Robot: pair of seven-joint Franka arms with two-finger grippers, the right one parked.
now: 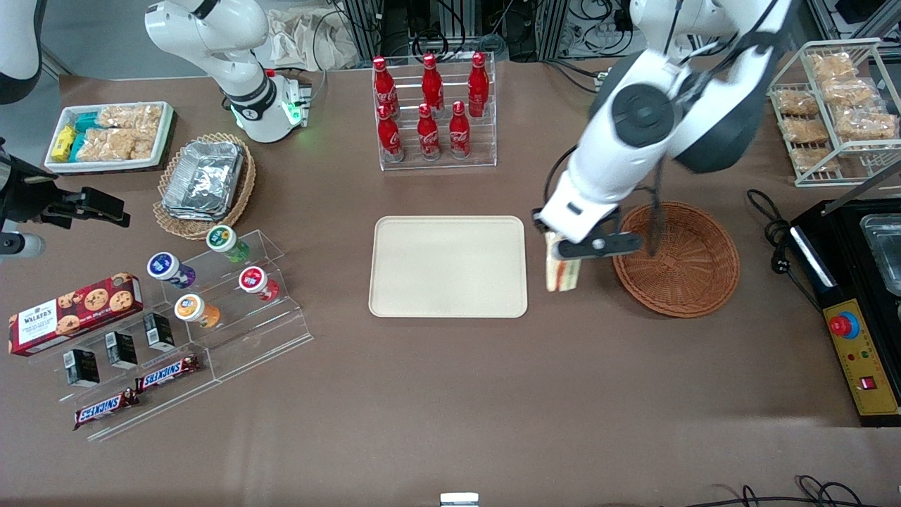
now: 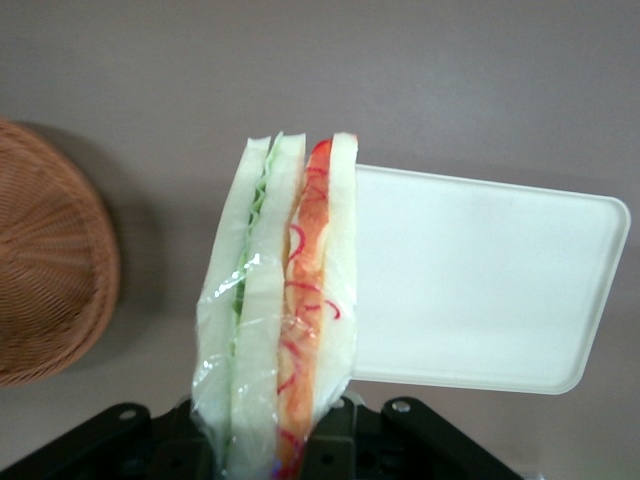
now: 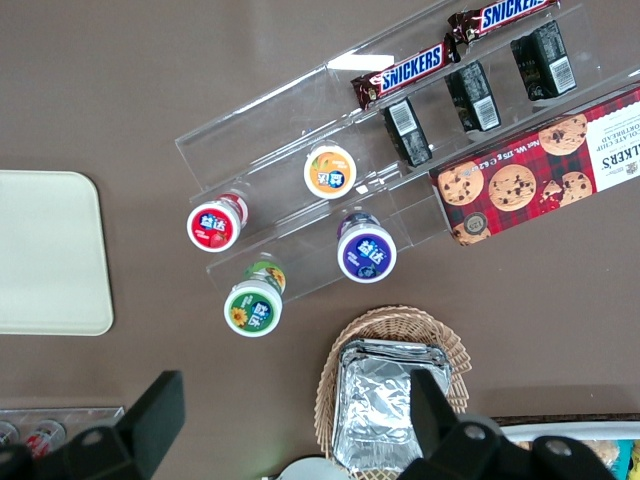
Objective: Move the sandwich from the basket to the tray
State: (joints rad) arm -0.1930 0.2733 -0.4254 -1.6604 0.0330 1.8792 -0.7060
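In the front view, the sandwich (image 1: 562, 271) is seen lifted clear of the basket (image 1: 686, 271) and held in the gripper (image 1: 571, 248), whose fingers are closed on its upper part. It hangs over bare table between the basket and the tray (image 1: 448, 265), just beside the tray's edge. The pick is therefore judged done; the carry over the tray and the release are left. The basket is a round, shallow, reddish-brown wicker weave and appears emptied. The tray is a flat cream rectangle with rounded corners and a low rim, and nothing is seen on it.

In the left wrist view, the sandwich (image 2: 285, 300) is shown edge-on, clamped at one end in the black gripper (image 2: 290, 440). White bread slices, a green leafy layer and an orange-red filling are seen under a thin clear film that wrinkles and shines. The smooth tray (image 2: 500, 280) lies to one side of it, and the basket (image 2: 50, 260) is on the other.

In the right wrist view, only one end of the tray (image 3: 45, 250) is caught.
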